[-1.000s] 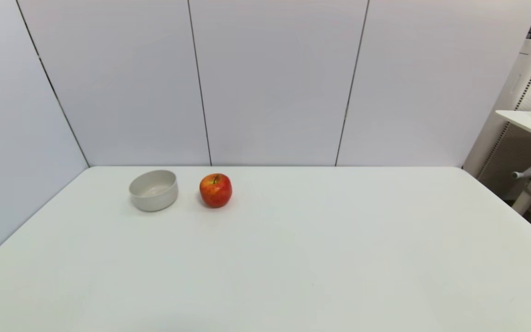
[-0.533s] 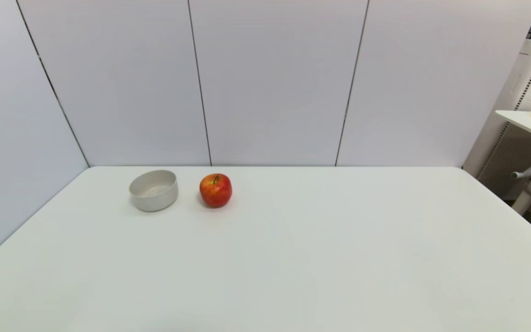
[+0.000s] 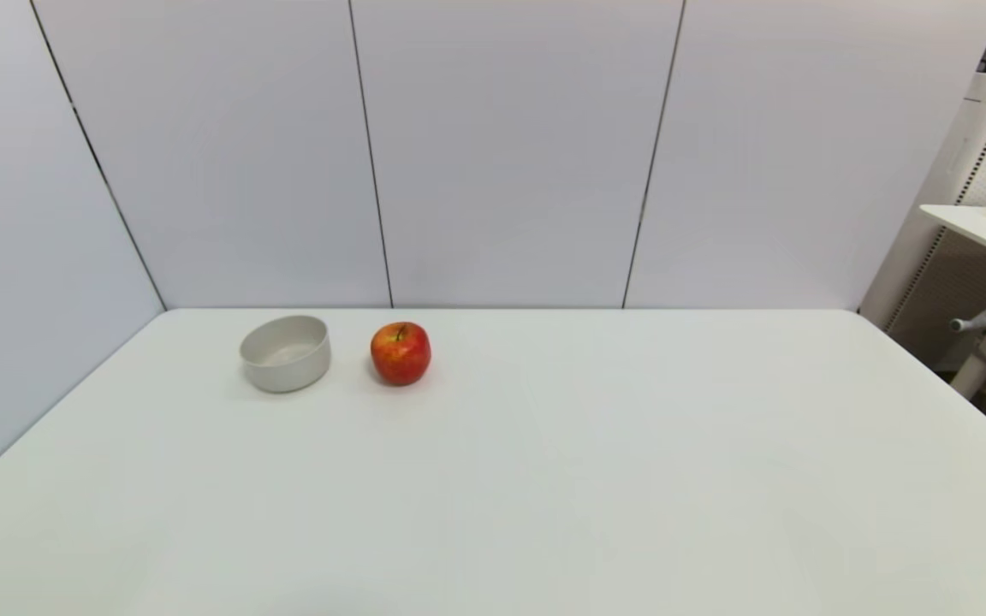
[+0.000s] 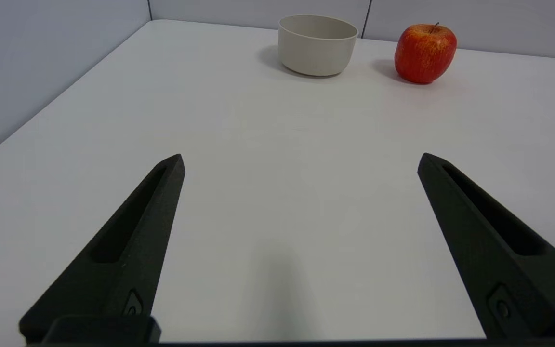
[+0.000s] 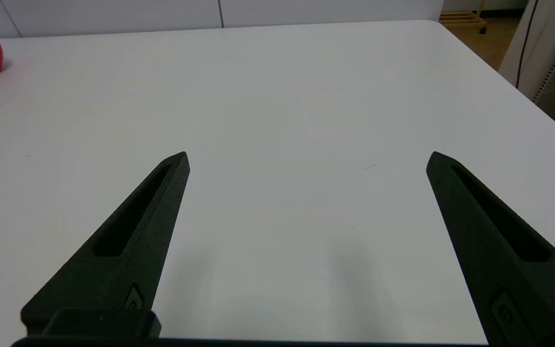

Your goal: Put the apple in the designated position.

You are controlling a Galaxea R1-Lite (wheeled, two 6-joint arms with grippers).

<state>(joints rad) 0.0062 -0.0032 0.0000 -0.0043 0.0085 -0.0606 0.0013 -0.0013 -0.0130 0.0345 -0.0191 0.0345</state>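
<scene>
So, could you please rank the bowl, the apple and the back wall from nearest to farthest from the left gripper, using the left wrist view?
1-2. Bowl, ahead of the left gripper with its jaws open, and apple, just to the bowl's right: too close to call.
3. Back wall, behind both, farthest.

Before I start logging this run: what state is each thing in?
apple: upright on the table, stem up, beside the bowl, not touching it.
bowl: upright, empty.
left gripper: open, holding nothing, short of both.
right gripper: open, holding nothing, over bare table.
</scene>
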